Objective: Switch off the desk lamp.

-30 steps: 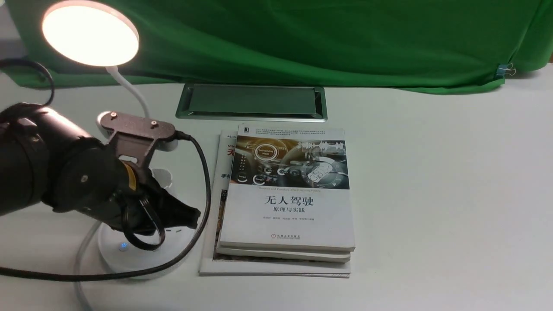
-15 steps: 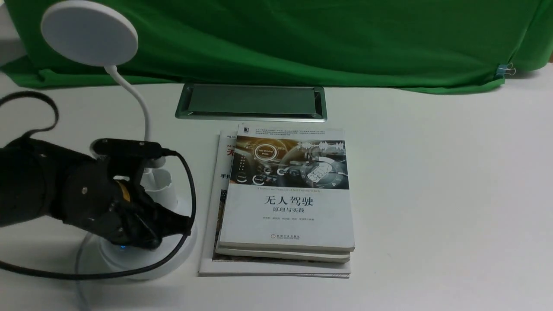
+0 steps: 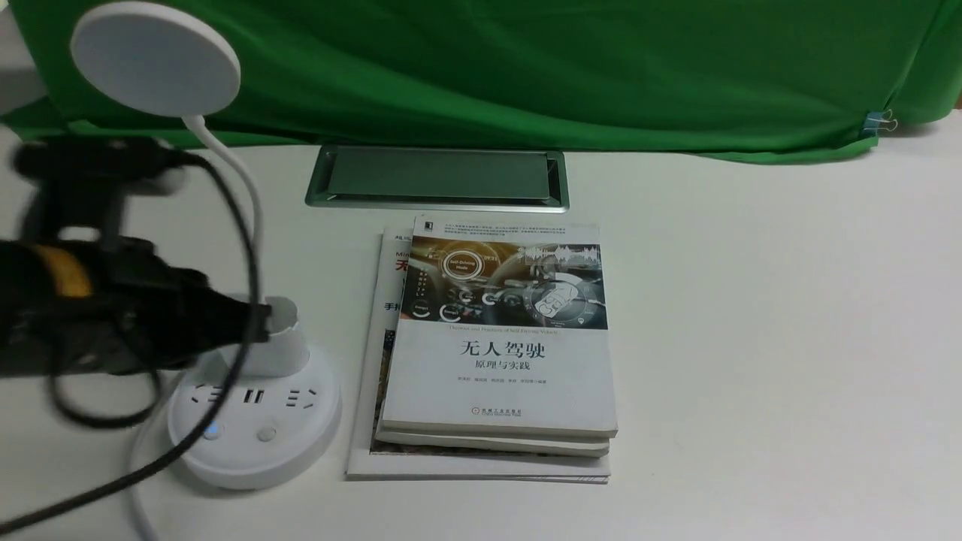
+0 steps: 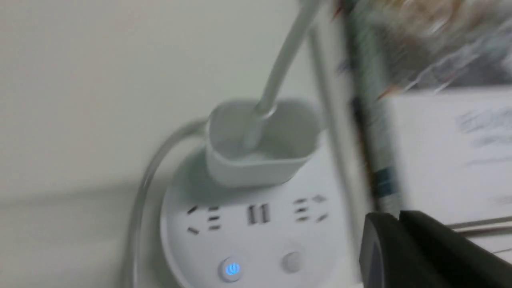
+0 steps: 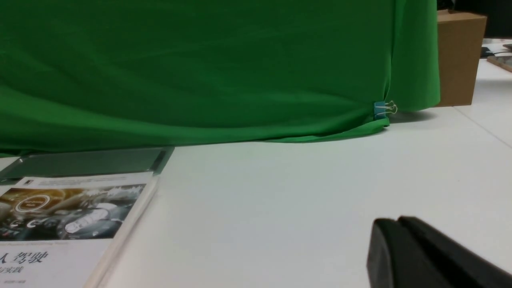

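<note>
The desk lamp, smooth white with an unlit disc head, thin bent neck, squarish cup and round base, stands just beside the blurred left pincer, its base lower in the front view. The pincer's dark tips look clenched together, gripping nothing. Right of it lie glossy paper-covered books. The right pincer shows dark fingertips, seemingly closed on nothing.

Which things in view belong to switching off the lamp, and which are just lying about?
Part of the job:
- desk lamp, its disc head dark
- power button, glowing blue on the lamp's base

Just lying about:
- stacked books
- framed dark panel
- green cloth
- binder clip
</note>
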